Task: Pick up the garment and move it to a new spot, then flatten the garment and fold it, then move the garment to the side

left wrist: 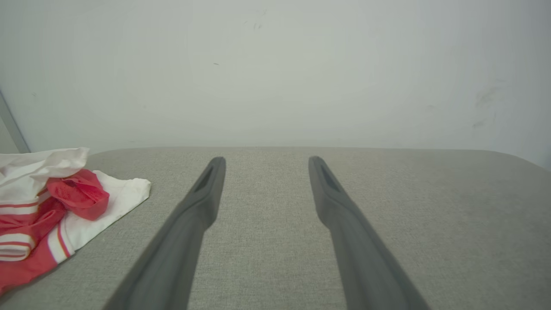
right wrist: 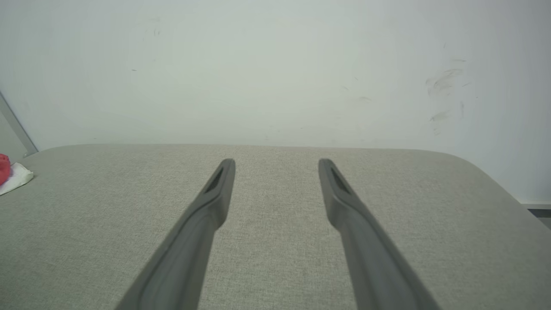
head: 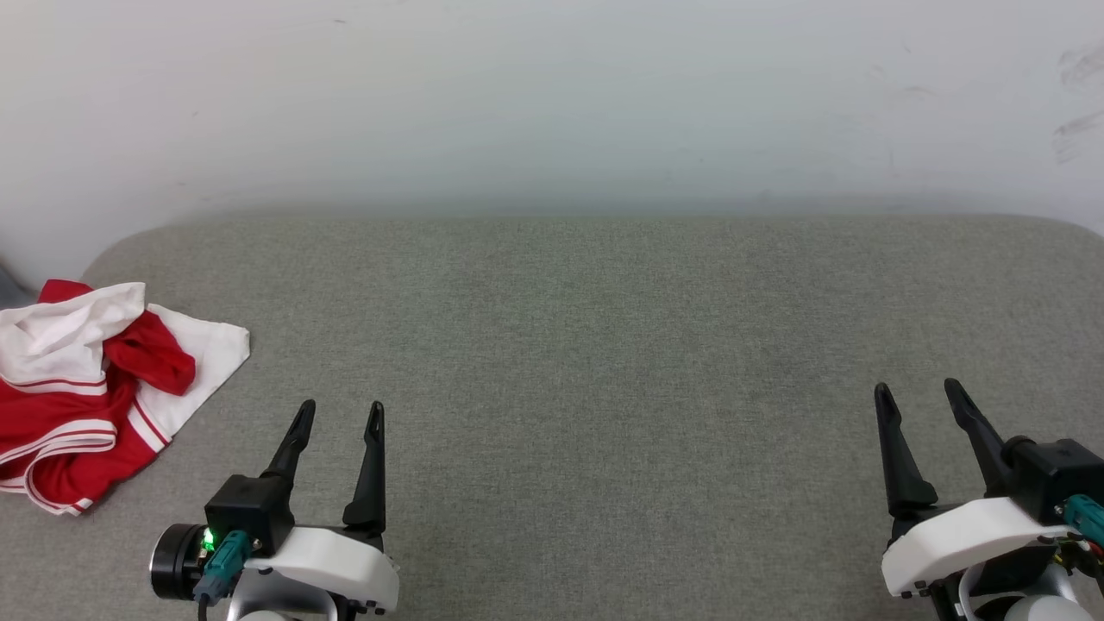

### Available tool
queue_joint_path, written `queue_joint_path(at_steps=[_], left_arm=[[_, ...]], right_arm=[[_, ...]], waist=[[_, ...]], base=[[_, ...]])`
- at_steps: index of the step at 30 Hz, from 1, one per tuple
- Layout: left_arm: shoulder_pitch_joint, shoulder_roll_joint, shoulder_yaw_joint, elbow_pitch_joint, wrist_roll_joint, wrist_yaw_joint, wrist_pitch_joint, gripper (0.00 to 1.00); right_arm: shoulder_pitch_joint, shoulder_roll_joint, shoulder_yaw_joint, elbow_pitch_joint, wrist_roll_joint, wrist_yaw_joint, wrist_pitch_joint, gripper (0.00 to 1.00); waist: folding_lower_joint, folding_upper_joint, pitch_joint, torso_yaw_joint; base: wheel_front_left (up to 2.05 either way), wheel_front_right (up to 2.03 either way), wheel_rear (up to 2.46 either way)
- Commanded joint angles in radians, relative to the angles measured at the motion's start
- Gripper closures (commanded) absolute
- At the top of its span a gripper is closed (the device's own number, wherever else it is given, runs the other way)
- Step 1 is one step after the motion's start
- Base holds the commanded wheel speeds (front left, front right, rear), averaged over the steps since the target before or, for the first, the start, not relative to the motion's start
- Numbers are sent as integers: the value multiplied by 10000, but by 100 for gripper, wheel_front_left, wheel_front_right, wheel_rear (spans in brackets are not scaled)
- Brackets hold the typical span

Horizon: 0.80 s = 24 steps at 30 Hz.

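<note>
The garment (head: 95, 388) is a crumpled red and white shirt with striped trim, bunched at the far left edge of the grey padded surface (head: 604, 345). My left gripper (head: 341, 412) stands open at the lower left, a short way right of the garment and not touching it. In the left wrist view the garment (left wrist: 56, 211) lies left of the open left gripper (left wrist: 263, 161). My right gripper (head: 919, 390) stands open at the lower right with nothing in it. In the right wrist view the right gripper (right wrist: 276, 162) is open, and a corner of the garment (right wrist: 12, 175) shows at the left edge.
A pale wall (head: 552, 103) rises right behind the surface's rounded back edge. The grey surface stretches wide between and beyond the two grippers. A dark strip (right wrist: 540, 212) shows past its right edge.
</note>
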Motion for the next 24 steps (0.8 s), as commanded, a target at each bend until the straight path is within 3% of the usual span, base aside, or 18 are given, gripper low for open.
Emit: queue_joint_path(at_steps=[1, 14, 24], left_arm=[[-101, -17, 57, 5, 176, -52, -99, 0], [-133, -241, 385, 252, 932, -335, -323, 0], [-293, -427, 791, 475, 690, -559, -324, 0]], right_arm=[[11, 40, -10, -79, -195, -3, -46, 0], [-20, 47, 2, -50, -582, -3, -254, 0], [50, 47, 377, -225, -448, -3, -355, 0]], waist=[[0, -1, 0, 7], [0, -1, 5, 181], [0, -1, 61, 1112]], base=[[0, 0, 0], [0, 0, 0], [0, 0, 0]])
